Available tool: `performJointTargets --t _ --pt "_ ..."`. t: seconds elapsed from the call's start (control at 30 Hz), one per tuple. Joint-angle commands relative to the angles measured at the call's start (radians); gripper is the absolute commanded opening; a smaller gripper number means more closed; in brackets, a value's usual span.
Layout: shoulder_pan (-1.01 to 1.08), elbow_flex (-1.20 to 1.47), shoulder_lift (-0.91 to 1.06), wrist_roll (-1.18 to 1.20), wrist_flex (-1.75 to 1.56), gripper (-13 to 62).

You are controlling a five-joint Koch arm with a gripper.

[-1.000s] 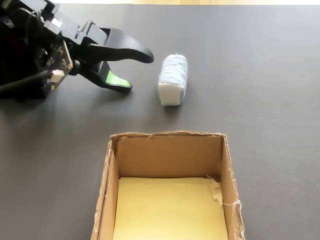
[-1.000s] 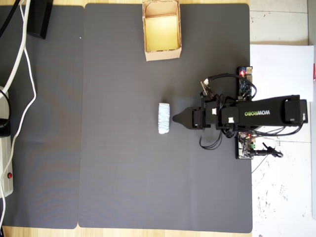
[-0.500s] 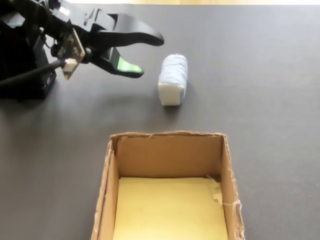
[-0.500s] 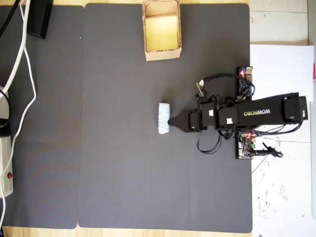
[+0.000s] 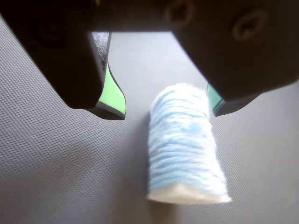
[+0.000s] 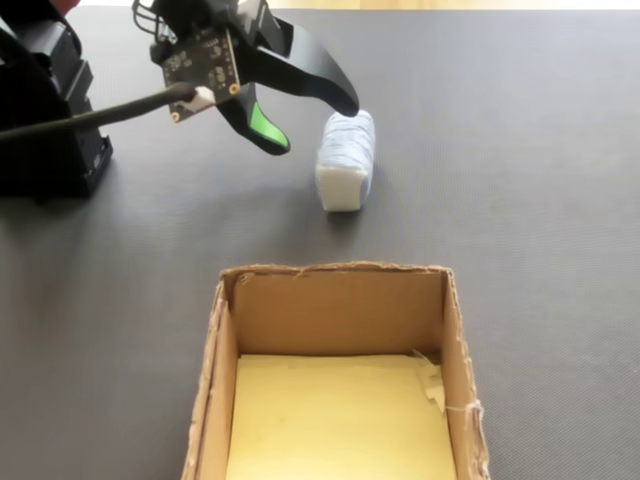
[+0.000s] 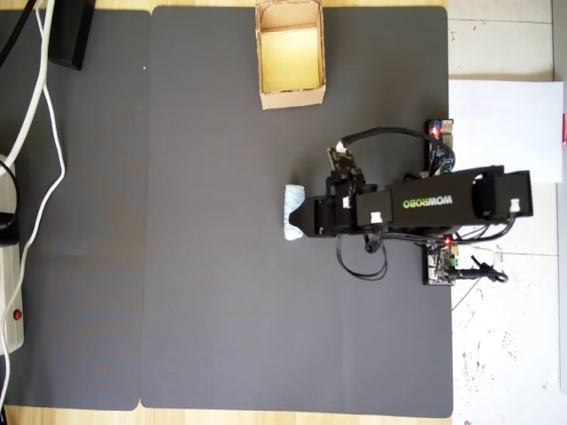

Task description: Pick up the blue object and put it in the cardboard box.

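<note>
Pale blue object (image 5: pixel 184 142) lies on grey mat (image 6: pixel 520 160), well apart from cardboard box (image 6: pixel 335 300). Gripper (image 5: pixel 166 109) above near end, jaws apart, empty. Roll long axis runs between jaws; straight descent should straddle it.

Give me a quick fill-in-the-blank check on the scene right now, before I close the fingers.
1. The gripper is ____, with a gap between its fingers.
2. The blue object lies on the mat, ____ the cardboard box.
3. The inside floor of the cardboard box is coloured ____.
4. In the wrist view, the green-lined fingers are ____ the blue object, not touching it.

Missing words: open; outside; yellow; above
</note>
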Motion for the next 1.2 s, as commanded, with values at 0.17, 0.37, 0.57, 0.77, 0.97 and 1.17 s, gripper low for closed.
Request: performJointTargets --t 0.17,0.37,0.57,0.77,0.97,1.17 --pt "0.015 -0.213 -0.12 0.012 0.035 33.2" --pt "0.054 -0.245 -0.265 0.04 0.037 30.0" --pt "0.052 -0.176 -0.291 0.009 -0.132 14.0" --pt "0.06 -0.046 -0.245 0.008 -0.37 4.4" --pt "0.078 0.08 -0.167 0.025 -0.537 4.4" --pt "0.1 0.219 -0.081 0.049 -0.785 4.3"
